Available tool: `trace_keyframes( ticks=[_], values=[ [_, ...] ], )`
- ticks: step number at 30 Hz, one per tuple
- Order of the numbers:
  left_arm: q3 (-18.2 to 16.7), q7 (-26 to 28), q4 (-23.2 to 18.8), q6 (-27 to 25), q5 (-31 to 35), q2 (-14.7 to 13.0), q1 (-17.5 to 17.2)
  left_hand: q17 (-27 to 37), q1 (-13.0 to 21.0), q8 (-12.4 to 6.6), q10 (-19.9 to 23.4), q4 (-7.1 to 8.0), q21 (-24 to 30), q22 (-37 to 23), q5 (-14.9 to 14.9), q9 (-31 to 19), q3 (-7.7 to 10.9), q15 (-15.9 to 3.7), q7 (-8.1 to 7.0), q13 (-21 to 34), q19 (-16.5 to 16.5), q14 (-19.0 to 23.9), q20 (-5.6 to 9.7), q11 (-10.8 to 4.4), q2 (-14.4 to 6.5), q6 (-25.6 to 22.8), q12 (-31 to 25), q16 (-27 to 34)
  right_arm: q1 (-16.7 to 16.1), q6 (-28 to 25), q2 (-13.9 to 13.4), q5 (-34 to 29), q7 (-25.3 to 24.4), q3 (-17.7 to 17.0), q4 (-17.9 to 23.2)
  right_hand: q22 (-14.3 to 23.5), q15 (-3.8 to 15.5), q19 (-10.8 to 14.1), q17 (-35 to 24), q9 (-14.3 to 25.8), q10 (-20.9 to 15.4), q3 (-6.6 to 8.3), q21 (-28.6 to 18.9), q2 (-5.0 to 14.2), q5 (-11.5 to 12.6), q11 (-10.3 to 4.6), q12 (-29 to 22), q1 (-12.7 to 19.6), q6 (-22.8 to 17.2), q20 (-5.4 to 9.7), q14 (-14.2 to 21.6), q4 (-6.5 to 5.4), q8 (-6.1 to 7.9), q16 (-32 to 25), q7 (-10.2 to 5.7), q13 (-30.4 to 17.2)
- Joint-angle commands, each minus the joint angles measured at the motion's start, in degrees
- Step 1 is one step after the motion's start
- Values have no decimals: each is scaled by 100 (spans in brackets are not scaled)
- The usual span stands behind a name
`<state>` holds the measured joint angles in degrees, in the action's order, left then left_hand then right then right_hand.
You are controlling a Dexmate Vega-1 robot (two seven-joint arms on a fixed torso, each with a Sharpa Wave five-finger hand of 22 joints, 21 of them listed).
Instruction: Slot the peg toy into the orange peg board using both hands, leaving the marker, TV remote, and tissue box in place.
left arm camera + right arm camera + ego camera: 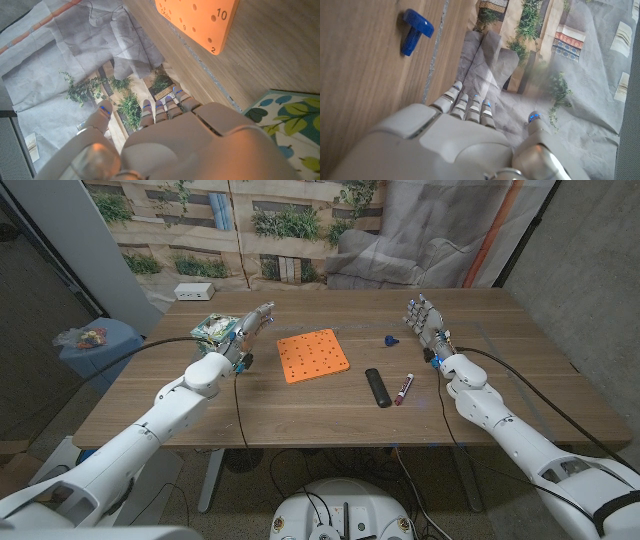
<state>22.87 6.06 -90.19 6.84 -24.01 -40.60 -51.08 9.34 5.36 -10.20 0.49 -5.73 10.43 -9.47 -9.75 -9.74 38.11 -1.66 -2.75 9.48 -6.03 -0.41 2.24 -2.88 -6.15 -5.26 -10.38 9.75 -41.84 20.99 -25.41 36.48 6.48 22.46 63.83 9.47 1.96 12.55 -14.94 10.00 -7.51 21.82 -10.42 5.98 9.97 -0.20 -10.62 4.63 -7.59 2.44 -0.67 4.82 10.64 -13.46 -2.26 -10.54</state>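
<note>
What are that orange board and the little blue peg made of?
The orange board looks like matte foam or soft plastic: a thick flat slab, even colour, clean round holes with printed numbers. The blue peg seems hard glossy plastic, judging by its shine. The table shows a wood-grain surface, possibly laminate.

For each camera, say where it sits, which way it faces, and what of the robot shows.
Head view: on the robot's head, looking down at the table; both arms, left hand, right hand.
Left wrist view: on the left wrist, looking along the left hand past the orange peg board.
Right wrist view: on the right wrist, looking along the right hand past the blue peg toy.
Shared: head and left wrist views both show the peg board.
</note>
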Motion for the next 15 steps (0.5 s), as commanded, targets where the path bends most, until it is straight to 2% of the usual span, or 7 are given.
trace_keyframes(
  ticks=[1, 11, 15],
  values=[
    [9, 198, -180, -145, 192, -37, -80, 19, 74, -51, 55, 16, 38, -31, -23, -31, 54, -147, -6, 28, -16, 50, 406, -23, -356, -65, -39, 36, 47, -168, -380, -697, -373, 222, 331, 13, 186, 78, 12, 21, -87, 35, -53, 43, 31, -11, -65, 100, -100, 56, 60, 72, 41, -24, -34, -12],
    [10, 241, -70, -53, 148, 129, -39, 22, 76, -53, 75, 18, 40, -31, -19, -32, 66, -143, -7, 28, -14, 73, 411, -21, -352, -83, -40, 42, 121, -353, -730, -1374, -594, 457, 579, 10, 200, 130, 74, 26, -104, 126, -58, 26, 41, -51, -65, 311, -225, 58, 143, 249, 74, -11, -155, -10],
    [-6, 260, -115, -86, 127, 124, -66, 24, 75, -53, 79, 20, 41, -31, -18, -32, 70, -151, -5, 28, -16, 80, 412, -23, -350, -87, -39, 43, 129, -357, -890, -1670, -695, 517, 700, 9, 180, 159, 111, 32, -191, 162, -57, -33, 42, -42, -97, 435, -352, 30, 219, 362, 108, -13, -270, -17]
  ],
)
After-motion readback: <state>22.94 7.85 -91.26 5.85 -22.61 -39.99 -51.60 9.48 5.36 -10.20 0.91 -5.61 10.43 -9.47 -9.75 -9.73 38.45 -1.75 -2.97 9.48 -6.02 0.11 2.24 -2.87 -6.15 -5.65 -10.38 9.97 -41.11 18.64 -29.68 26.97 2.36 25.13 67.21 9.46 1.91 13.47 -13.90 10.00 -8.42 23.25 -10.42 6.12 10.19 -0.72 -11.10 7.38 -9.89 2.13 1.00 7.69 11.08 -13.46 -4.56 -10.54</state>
